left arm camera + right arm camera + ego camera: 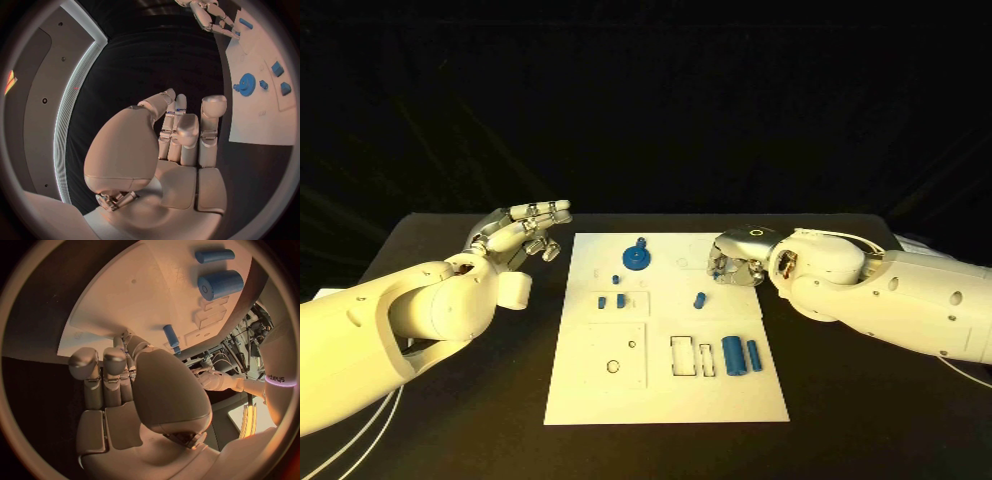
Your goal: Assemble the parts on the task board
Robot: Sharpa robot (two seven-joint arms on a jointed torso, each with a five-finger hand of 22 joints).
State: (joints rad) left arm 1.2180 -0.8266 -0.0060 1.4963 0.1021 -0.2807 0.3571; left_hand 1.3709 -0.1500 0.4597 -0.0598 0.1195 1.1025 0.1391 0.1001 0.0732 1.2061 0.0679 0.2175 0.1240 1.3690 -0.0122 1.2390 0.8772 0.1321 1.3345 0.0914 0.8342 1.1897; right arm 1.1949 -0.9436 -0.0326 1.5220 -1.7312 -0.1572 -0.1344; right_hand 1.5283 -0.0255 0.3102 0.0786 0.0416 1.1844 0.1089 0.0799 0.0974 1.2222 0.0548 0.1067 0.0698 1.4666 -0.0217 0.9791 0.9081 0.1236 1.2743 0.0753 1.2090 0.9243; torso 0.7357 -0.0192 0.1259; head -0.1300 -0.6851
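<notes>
Fingertips of the right robot hand (737, 262) are hard to make out in the head view: they curl down over the task board's (668, 405) right edge, and whether they touch anything cannot be told. The right wrist view shows those fingers (94, 371) bent in together above the white plate, with nothing visibly between them. A slim blue peg (170, 335) lies just past them, partly hidden behind the thumb.

The left robot hand (524, 232) hovers off the board's upper left corner, over the black worktop (459, 400), palm turned down, fingers apart and gently bent, holding nothing.

Parts lie across the board: a round blue wheel piece (635, 258) near the top centre, two small blue pegs (610, 300) below it, and two blue cylinders (741, 355) lying on their sides at the lower right beside rectangular slots. Their exact seating is too small to judge.
</notes>
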